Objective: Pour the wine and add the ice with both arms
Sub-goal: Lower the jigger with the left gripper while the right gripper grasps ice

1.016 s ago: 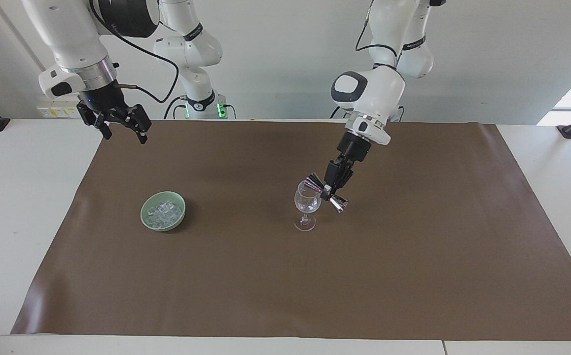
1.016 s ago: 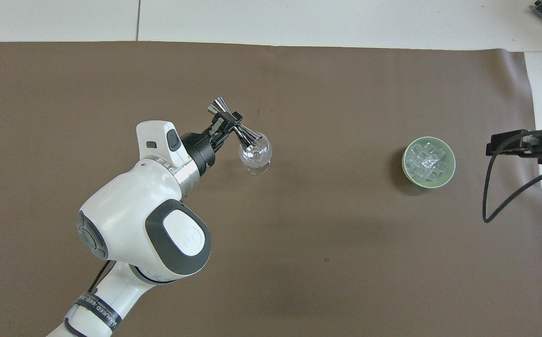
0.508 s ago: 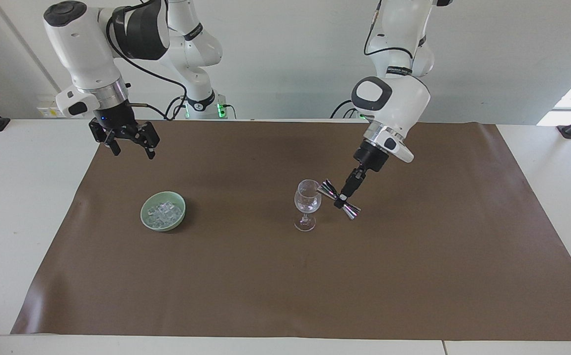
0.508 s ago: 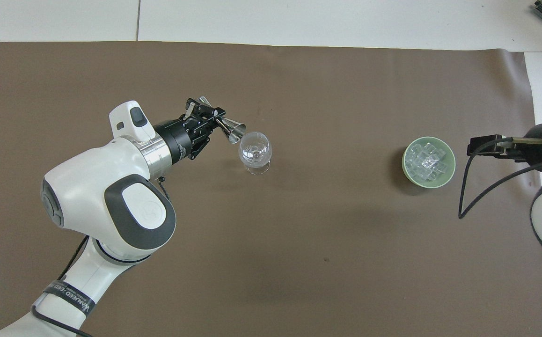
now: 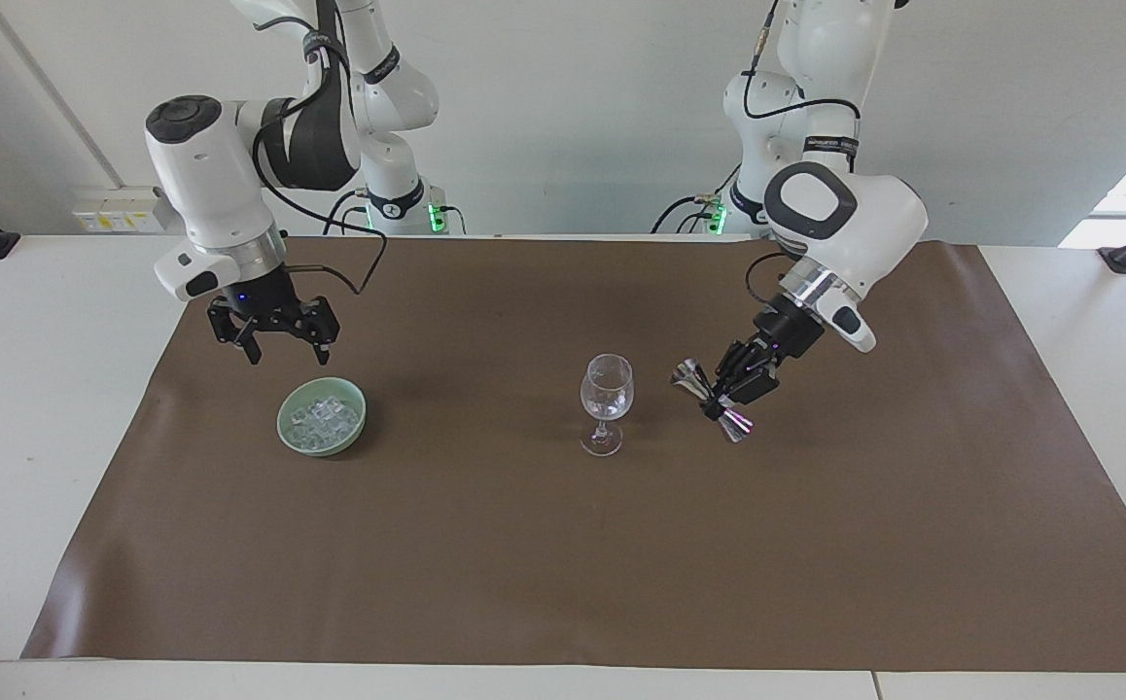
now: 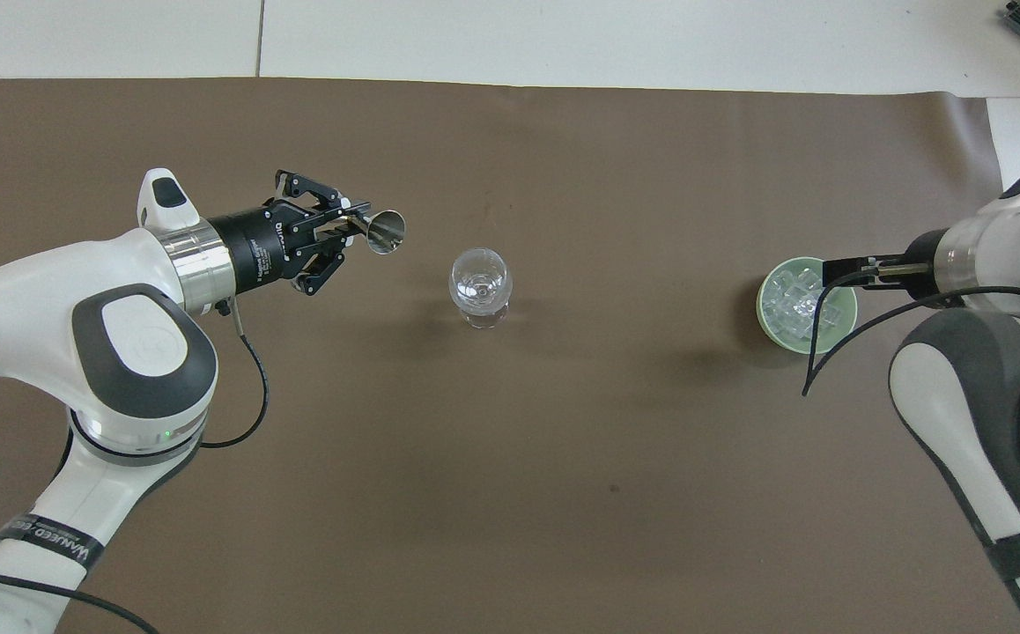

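Standing between its two halves, the task appears to have the pouring done or ending, and the ice step comes next; this is a judgement from the present layout.

Left gripper: pressed together on a metal jigger, pinched at its narrow waist. It hangs tilted above the brown mat, beside the wine glass toward the left arm's end of the table, apart from the rim. In the overhead view the jigger's open mouth points toward the glass but is not over it.

Wine glass: upright near the middle of the mat, untouched. Whether it holds liquid cannot be told.

Right gripper: fingers spread, holding nothing. It hangs above the green bowl, over the bowl's edge nearer the table's outer end, and is clear of the contents.

Ice: small clear cubes piled in the green bowl, toward the right arm's end of the table, well apart from the glass. None is seen in the glass.

Next move, as judged: the right gripper must descend into the bowl, centre on one cube and close on it without scattering the pile. The cubes look slick and small, so a slip is likely. The carry to the glass calls for a release just above the rim, as the stemmed glass would tip easily.
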